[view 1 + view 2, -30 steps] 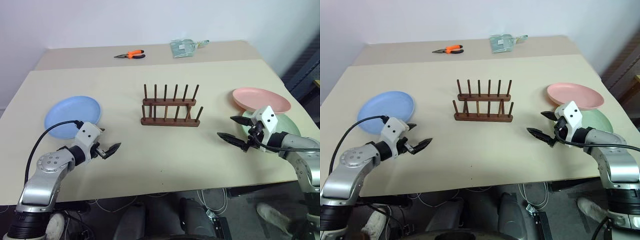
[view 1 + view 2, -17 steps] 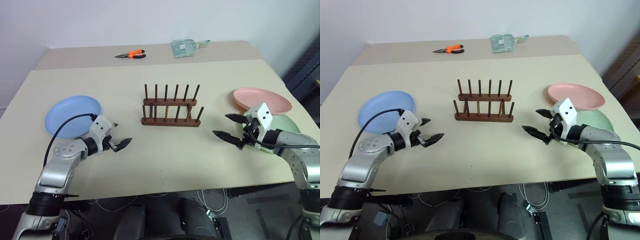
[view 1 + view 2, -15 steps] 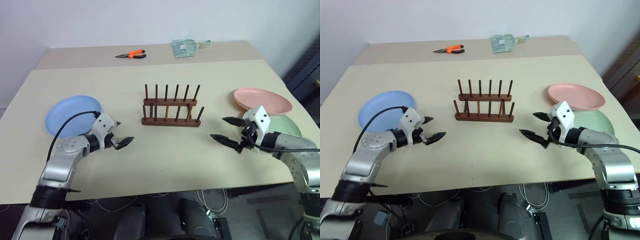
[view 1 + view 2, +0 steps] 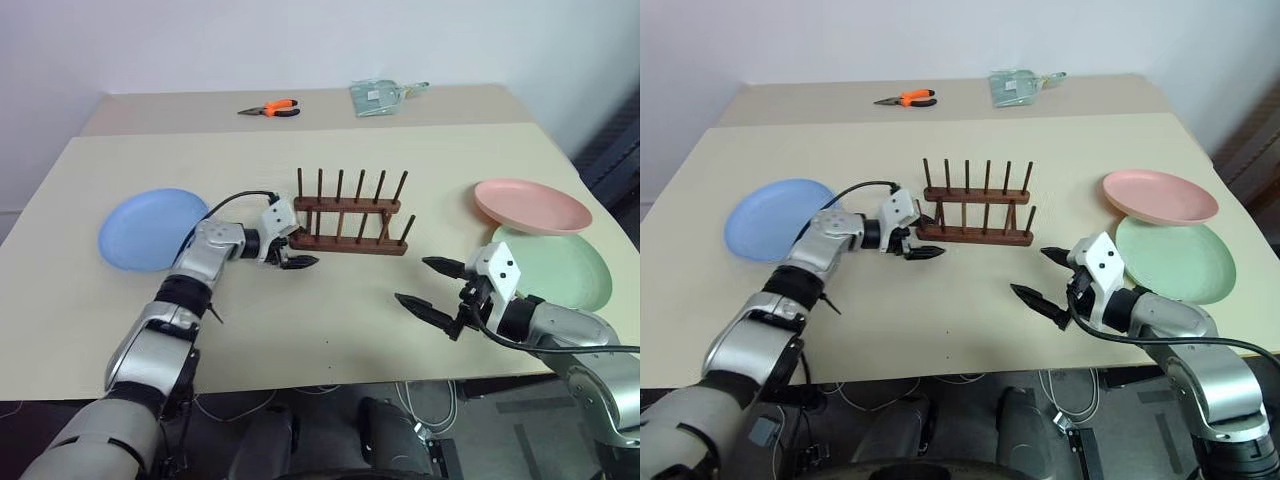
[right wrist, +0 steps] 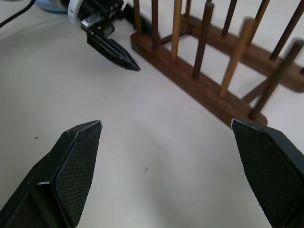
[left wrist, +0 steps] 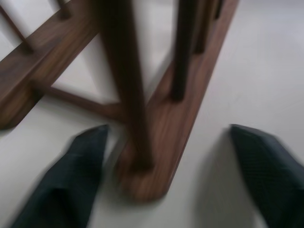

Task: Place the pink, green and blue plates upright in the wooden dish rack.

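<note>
Wooden dish rack (image 4: pixel 352 215) stands empty at table (image 4: pixel 330 330) centre. Left gripper (image 4: pixel 291 248) sits at the rack's left end, fingers parted astride the near rail's end peg, no contact discernible. Right gripper (image 4: pixel 432 285) hovers low over bare table right of the rack, fingers spread wide, holding nothing. Blue plate (image 4: pixel 152 229) lies flat at left; pink plate (image 4: pixel 531 205) overlaps green plate (image 4: pixel 557 268) at right.
</note>
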`<state>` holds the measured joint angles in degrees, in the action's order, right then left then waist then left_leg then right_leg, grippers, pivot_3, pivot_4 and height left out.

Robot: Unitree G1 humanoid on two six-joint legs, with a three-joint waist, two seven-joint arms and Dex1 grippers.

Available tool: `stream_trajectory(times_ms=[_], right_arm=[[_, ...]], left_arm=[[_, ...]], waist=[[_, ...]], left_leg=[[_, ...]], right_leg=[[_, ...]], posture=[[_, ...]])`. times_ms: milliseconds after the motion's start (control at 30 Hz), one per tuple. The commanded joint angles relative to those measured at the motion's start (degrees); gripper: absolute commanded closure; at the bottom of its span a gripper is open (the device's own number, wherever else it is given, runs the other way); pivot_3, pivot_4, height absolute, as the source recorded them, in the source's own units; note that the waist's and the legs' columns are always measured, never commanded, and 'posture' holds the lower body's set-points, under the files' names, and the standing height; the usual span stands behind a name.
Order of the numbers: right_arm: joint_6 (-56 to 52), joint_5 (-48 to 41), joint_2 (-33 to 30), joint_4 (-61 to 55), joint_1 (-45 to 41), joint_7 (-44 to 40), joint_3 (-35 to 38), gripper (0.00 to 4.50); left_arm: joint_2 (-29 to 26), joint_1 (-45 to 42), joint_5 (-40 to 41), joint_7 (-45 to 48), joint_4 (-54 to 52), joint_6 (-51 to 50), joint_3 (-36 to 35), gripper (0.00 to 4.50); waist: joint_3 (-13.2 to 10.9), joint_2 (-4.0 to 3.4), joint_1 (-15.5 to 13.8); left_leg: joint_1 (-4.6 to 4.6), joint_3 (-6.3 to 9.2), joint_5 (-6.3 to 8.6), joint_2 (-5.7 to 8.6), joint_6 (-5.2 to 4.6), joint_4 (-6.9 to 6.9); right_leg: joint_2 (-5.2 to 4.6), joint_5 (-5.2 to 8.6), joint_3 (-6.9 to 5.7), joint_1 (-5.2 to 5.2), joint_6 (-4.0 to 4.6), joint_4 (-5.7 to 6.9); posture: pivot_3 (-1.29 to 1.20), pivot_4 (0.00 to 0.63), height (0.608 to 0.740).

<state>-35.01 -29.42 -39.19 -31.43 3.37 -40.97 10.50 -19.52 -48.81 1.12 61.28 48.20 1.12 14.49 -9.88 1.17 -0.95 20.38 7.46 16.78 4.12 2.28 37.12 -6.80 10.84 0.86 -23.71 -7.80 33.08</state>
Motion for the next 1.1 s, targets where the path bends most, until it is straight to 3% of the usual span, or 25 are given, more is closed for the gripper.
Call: stream_trajectory(times_ms=[33,133,467,600,700,800,933,1067,1100], right_arm=[[1.6,0.3,-0.6,-1.5,0.2,0.6,2.4,0.00],[2.0,0.2,-1.6,-1.1,0.5,0.1,3.4,0.00],[0.8,-1.3,-8.4,-1.0,6.9,-5.6,8.9,0.00],[2.4,2.4,-9.4,1.0,9.7,-6.6,6.7,0.00],[3.0,4.0,-10.2,2.0,10.8,-7.4,5.7,0.86],[2.9,4.0,-10.8,1.4,12.5,-9.1,5.6,2.37],[3.4,5.0,-10.1,0.4,13.0,-9.2,2.8,4.44],[5.1,10.6,-8.7,3.5,9.3,-5.7,-3.4,4.50],[5.5,12.2,-8.1,4.7,8.0,-4.7,-5.0,4.50]], left_arm=[[0.9,1.1,-0.6,2.5,0.0,0.3,0.6,2.36],[0.5,3.5,-0.3,4.4,-4.7,0.0,0.9,3.72],[-6.5,18.2,2.8,9.7,-39.4,-13.4,3.8,3.72],[-8.8,20.7,0.3,7.0,-43.8,-16.0,4.5,1.77],[-10.7,21.2,-1.7,3.8,-43.3,-17.0,3.8,0.26],[-13.7,23.6,1.0,4.5,-46.8,-21.4,2.1,0.20],[-19.2,33.0,10.2,7.2,-60.4,-31.5,-2.0,1.71],[-16.7,36.2,11.6,1.6,-68.3,-36.7,-0.1,3.71],[-15.3,36.2,11.0,-0.3,-68.9,-37.3,0.8,3.71]], waist=[[0.0,0.00,0.1],[0.0,0.00,0.2],[0.0,-0.03,0.2],[0.0,-0.02,0.2],[0.0,-0.02,0.2],[0.0,-0.03,0.4],[0.0,-0.03,1.8],[0.0,-0.14,1.2],[0.0,-0.12,0.8]], left_leg=[[0.00,0.00,0.00,0.00,0.00,0.00],[-0.02,0.03,0.00,-0.01,0.00,-0.01],[0.01,0.06,0.06,-0.04,-0.08,-0.04],[0.00,0.04,0.06,-0.06,-0.08,-0.03],[-0.01,0.04,0.06,-0.05,-0.08,0.01],[-0.03,0.04,0.06,-0.07,-0.08,-0.03],[-0.05,0.02,0.15,-0.19,-0.21,-0.16],[-0.03,-0.02,0.21,-0.32,-0.30,-0.04],[0.01,0.01,0.21,-0.28,-0.30,0.06]], right_leg=[[0.00,0.00,0.00,0.00,0.00,0.00],[0.00,0.00,0.00,0.00,-0.01,0.03],[0.01,0.04,-0.01,-0.03,-0.02,0.02],[0.01,0.14,0.00,-0.02,0.13,0.02],[0.00,0.15,0.00,0.01,0.14,0.01],[0.01,0.15,-0.01,0.01,0.13,0.02],[0.08,0.18,-0.01,-0.03,0.10,0.08],[0.04,0.21,0.03,-0.03,0.11,0.03],[0.01,0.21,0.01,0.02,0.11,0.02]], posture=[[0.00,0.150,0.740],[0.00,0.150,0.740],[0.00,0.150,0.740],[0.00,0.150,0.740],[0.00,0.150,0.740],[0.00,0.150,0.740],[0.00,0.150,0.740],[0.00,0.150,0.740],[0.00,0.150,0.740]])
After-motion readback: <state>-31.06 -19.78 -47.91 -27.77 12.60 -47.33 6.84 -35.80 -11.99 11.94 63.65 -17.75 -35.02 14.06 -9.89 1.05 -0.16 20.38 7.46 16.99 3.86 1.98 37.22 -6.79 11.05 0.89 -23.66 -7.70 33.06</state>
